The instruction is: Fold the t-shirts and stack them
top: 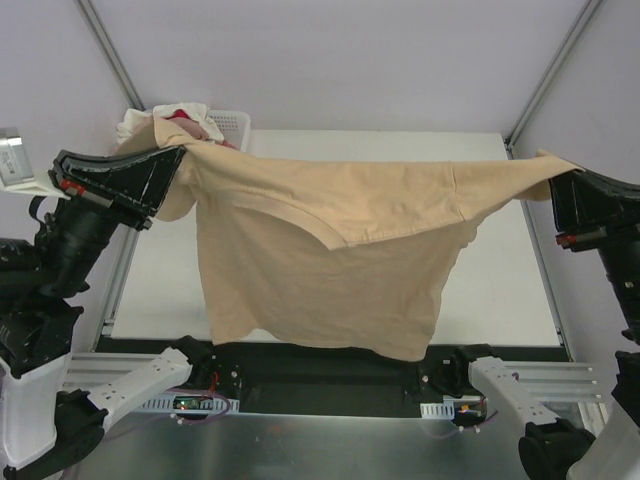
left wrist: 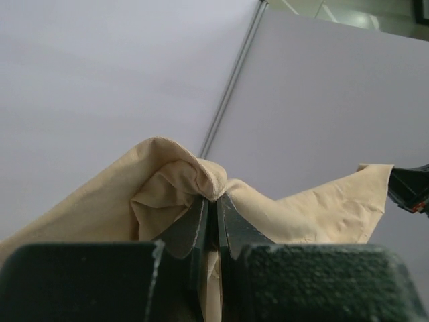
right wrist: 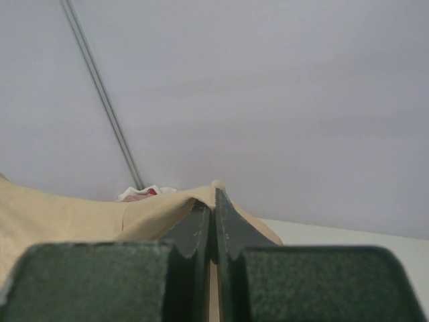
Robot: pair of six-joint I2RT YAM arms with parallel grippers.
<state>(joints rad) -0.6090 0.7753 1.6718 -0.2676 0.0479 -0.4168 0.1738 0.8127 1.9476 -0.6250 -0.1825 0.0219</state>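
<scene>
A tan-beige t-shirt (top: 330,250) hangs spread in the air above the white table (top: 510,290), held at two corners. My left gripper (top: 180,152) is shut on its left corner, cloth pinched between the jaws in the left wrist view (left wrist: 214,199). My right gripper (top: 553,170) is shut on its right corner, seen in the right wrist view (right wrist: 214,196). The shirt's lower hem droops toward the near table edge. More shirts, cream-white, pink and red (top: 185,120), lie heaped in the basket at the back left; they also show in the right wrist view (right wrist: 144,194).
A white lattice basket (top: 238,124) stands at the table's far left corner behind the hanging shirt. Grey walls with metal frame posts (top: 115,55) close in the back and sides. The arm bases (top: 190,375) sit at the near edge.
</scene>
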